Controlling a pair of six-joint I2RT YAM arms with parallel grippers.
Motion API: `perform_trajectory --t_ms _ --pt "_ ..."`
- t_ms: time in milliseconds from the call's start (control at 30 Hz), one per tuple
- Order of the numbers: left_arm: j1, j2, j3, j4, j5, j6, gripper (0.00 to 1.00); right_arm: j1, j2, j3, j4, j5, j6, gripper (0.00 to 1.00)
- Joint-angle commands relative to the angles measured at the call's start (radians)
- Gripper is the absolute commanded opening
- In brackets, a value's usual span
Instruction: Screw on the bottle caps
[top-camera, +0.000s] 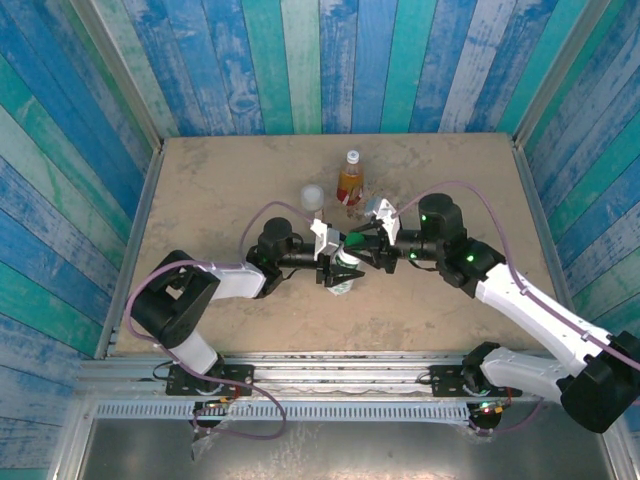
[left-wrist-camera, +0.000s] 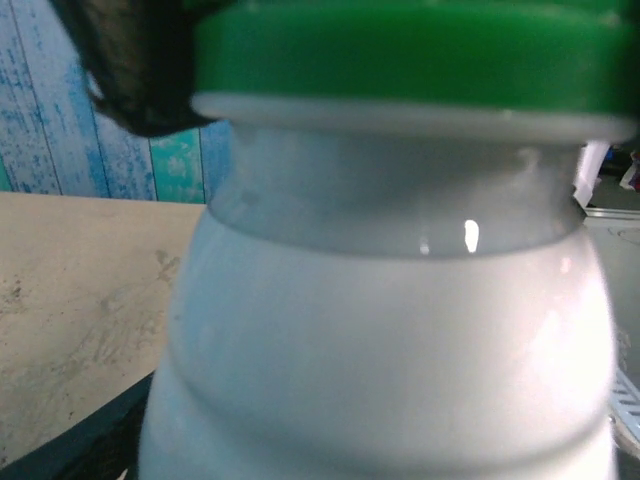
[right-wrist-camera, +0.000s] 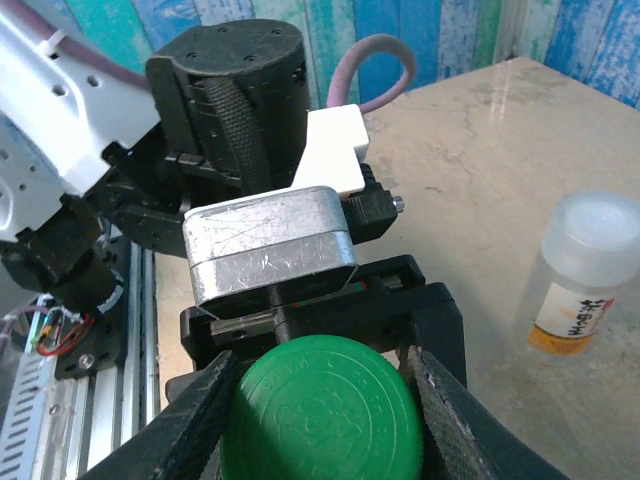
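The right gripper (right-wrist-camera: 316, 425) was clamped on the round dark green plastic cap (right-wrist-camera: 315, 410), with one dark finger (right-wrist-camera: 195, 425) pressed against each side of it in the right wrist view. The green cap sat on the neck of the white plastic bottle with green print (left-wrist-camera: 390, 340). This white bottle stood upright, long axis vertical and mouth upward, near the middle of the sandy tabletop (top-camera: 220, 200).

In the left wrist view its shoulder loomed close to the lens. The cap's rim ran level across the top, and a black finger of the right gripper lay at the cap's left edge.

The left gripper (top-camera: 336, 268) met the white bottle from the opposite side, at the body below the cap. I could not tell whether its jaws gripped the bottle or stood off it. The two grippers faced each other closely, and the left arm's scratched silver box (right-wrist-camera: 270, 250) sat directly behind the cap.

Farther back on the table stood the amber-liquid bottle with red label (top-camera: 349, 185), upright. Just to its left was the short clear bottle with orange label (right-wrist-camera: 575, 300), also upright and wearing the wide translucent whitish cap (right-wrist-camera: 598, 222). Both stood apart from the grippers.
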Motion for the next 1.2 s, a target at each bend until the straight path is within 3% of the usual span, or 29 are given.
perform_trajectory --t_ms 0,133,200,300,367,433,533,633,733,967,1067,1167 --pt "0.005 0.032 0.016 0.035 0.026 -0.008 0.66 0.003 -0.017 0.038 -0.085 -0.123 -0.079 0.27" --pt "0.004 0.035 0.020 0.029 0.038 -0.005 0.54 0.002 0.000 0.055 -0.113 -0.182 -0.116 0.27" --pt "0.005 0.032 0.019 0.028 0.027 -0.005 0.44 0.002 0.014 0.067 -0.123 -0.181 -0.118 0.32" --pt "0.004 0.026 0.013 0.016 -0.030 0.013 0.42 0.003 0.027 0.082 -0.109 -0.129 -0.086 0.55" --pt "0.003 0.014 0.002 0.008 -0.105 0.031 0.42 0.002 0.010 0.060 -0.020 0.017 0.042 0.65" --pt "0.003 0.004 -0.012 0.012 -0.136 0.044 0.42 0.002 -0.020 0.025 0.041 0.070 0.092 0.67" --pt "0.003 0.014 0.002 0.001 -0.087 0.041 0.43 0.002 -0.047 0.003 0.039 0.017 0.066 0.67" --pt "0.003 0.020 0.000 0.028 -0.077 0.027 0.43 0.001 -0.048 0.005 0.025 0.020 0.057 0.62" --pt "0.003 0.013 0.002 0.013 -0.076 0.032 0.43 0.002 -0.033 0.022 0.006 0.015 0.048 0.48" --pt "0.004 -0.002 -0.003 0.009 -0.117 0.032 0.43 0.002 0.005 0.053 -0.041 0.047 0.036 0.29" --pt "0.004 -0.017 -0.018 0.015 -0.256 0.024 0.42 0.006 0.010 0.055 -0.021 0.155 0.115 0.16" --pt "-0.003 -0.036 -0.035 0.015 -0.445 0.023 0.42 0.046 0.014 0.024 0.054 0.291 0.229 0.19"
